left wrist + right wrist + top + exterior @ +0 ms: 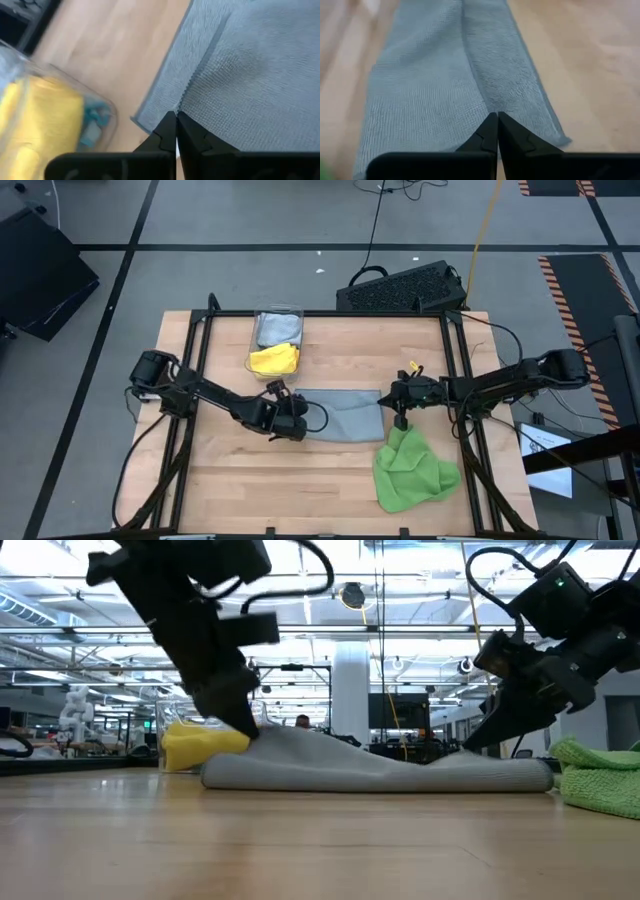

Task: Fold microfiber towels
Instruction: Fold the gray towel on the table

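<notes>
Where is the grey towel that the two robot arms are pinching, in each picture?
High view: grey towel at table centre, between both grippers.
Low view: grey towel lies long across the middle.
Left wrist view: fills the right side.
Right wrist view: runs up the middle.
Shared landmark: yellow towel beside its left end.

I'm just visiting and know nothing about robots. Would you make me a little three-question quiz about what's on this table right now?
1. True or false: both grippers are pinched shut on the grey towel.
2. Which towel lies nearest the right gripper, apart from the grey one? A) yellow B) bright green C) light blue
3. Fill in: the yellow towel hangs over the edge of the clear ____.

Key
1. True: the left gripper holds one end and the right gripper holds the other.
2. B, the bright green towel.
3. Bin.
</notes>
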{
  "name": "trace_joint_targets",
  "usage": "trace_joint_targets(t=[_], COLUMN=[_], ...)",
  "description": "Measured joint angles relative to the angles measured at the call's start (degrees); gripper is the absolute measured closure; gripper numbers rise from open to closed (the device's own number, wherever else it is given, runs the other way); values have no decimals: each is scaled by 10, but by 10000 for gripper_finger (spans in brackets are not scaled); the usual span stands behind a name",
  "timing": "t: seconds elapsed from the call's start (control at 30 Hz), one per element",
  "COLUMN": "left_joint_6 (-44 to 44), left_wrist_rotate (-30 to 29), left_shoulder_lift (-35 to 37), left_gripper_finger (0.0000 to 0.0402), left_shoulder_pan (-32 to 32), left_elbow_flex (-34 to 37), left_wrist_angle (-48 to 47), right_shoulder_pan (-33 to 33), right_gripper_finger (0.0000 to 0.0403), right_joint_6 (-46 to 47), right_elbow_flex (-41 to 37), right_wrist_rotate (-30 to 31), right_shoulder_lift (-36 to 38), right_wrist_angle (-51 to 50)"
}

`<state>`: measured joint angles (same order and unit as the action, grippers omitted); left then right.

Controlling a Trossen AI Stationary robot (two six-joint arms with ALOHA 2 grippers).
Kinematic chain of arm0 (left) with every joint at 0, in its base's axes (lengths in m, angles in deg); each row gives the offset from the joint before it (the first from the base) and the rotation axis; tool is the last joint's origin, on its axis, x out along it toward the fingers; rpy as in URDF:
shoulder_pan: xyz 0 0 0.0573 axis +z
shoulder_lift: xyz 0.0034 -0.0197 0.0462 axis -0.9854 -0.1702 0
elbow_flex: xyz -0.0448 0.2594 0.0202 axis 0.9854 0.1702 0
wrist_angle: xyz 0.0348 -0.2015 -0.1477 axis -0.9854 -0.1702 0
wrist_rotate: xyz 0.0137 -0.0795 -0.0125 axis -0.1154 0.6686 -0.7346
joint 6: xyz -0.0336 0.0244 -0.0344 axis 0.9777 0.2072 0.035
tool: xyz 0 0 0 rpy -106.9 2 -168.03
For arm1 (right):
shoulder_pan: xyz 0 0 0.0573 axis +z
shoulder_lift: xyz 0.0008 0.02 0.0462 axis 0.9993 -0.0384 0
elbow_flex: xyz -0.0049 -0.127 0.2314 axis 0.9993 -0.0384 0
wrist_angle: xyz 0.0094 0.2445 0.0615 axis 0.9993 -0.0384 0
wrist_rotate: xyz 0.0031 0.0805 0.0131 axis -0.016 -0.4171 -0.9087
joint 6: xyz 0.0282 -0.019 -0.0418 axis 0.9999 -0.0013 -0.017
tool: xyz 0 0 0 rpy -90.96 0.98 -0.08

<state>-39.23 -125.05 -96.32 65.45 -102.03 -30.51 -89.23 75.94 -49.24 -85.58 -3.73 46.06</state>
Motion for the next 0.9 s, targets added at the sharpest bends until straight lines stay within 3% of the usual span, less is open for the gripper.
trace_joint_targets(t=[0.37, 0.43, 0.63, 0.77, 0.9], left_joint_6=[-52, -61, -87, -56, -46], left_wrist_rotate=[-21, 10, 189, 228, 236], left_shoulder_lift=[15, 16, 58, 84, 103], left_gripper_finger=[394, 397, 394, 398, 397], left_shoulder_pan=[42, 41, -11, -63, -107], left_elbow_flex=[0, 0, 0, 0, 0], left_wrist_angle=[-10, -10, -19, -8, 9], right_shoulder_pan=[-1, 5, 38, 91, 158], right_gripper_finger=[402, 403, 403, 403, 403], right_joint_6=[-29, -21, 34, 73, 93], right_elbow_flex=[0, 0, 0, 2, 30], right_wrist_rotate=[83, 63, -65, -59, -5], right_shoulder_lift=[12, 18, 58, 97, 124], right_wrist_angle=[-18, -25, -34, -39, -82])
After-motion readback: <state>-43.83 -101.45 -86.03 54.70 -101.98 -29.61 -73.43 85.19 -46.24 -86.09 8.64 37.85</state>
